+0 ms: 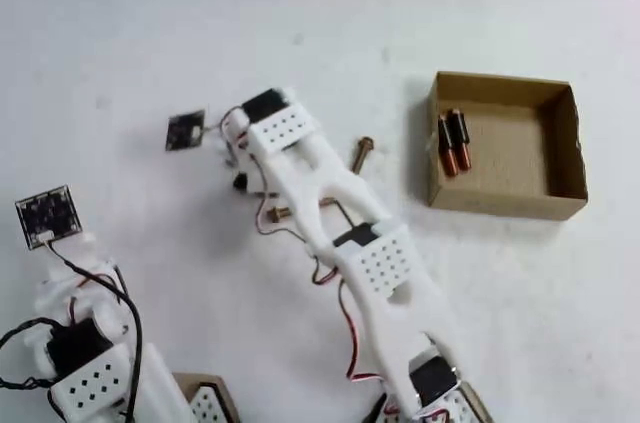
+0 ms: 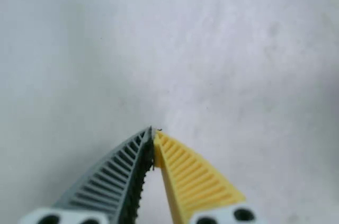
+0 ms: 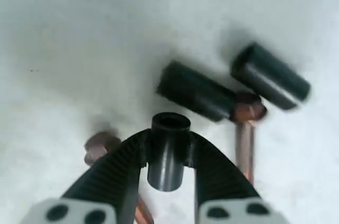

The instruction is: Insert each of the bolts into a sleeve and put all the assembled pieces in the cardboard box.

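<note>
My right gripper (image 3: 168,140) is clamped on a black sleeve (image 3: 168,163). Its fingers are drawn in narrow around the body, and the sleeve's open end pokes out past the fingertips. Just beyond the tips, two more black sleeves lie on the white table (image 3: 63,33): the nearer sleeve (image 3: 195,92) and, just beside it, the farther sleeve (image 3: 270,75). A copper bolt (image 3: 246,128) lies beside one finger with its head at the nearer sleeve's end, and a second bolt (image 3: 100,147) sits by the other finger. My left gripper (image 2: 153,135) is pinched closed, tips touching with nothing between them, and white table lies ahead of it. In the high view the cardboard box (image 1: 500,205) sits well apart from the right gripper, off to one side of the right arm (image 1: 370,253). Two assembled pieces (image 1: 452,143) lie side by side in the box near one wall.
</note>
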Controlling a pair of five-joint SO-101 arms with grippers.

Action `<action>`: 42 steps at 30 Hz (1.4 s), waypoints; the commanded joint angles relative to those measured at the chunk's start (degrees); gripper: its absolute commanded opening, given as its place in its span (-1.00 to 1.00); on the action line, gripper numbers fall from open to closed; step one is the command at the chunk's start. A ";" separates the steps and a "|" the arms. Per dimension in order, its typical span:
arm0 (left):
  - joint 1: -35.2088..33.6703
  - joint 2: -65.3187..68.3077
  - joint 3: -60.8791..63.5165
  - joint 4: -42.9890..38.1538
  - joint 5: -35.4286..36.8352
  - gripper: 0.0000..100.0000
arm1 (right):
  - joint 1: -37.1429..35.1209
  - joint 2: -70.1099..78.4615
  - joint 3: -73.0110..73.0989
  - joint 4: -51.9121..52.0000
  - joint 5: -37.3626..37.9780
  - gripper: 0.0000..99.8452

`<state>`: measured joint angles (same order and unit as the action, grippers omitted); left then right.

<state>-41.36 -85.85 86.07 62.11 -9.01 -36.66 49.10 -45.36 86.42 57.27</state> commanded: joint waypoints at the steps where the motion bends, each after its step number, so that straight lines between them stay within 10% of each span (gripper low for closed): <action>1: 1.71 -0.66 -0.26 -1.67 -0.44 -0.96 | 0.57 -8.13 -6.68 3.21 -3.16 -0.97; 18: 4.70 -0.66 0.53 -1.49 -0.44 -0.96 | 6.02 -37.05 -10.11 12.26 -17.41 -0.97; 42: 20.26 -0.66 1.14 -3.69 -10.90 -0.96 | 18.33 -108.35 66.99 -6.81 -17.67 -0.97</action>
<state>-22.29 -85.85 88.00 61.05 -19.03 -19.96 -52.26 14.42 84.13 40.31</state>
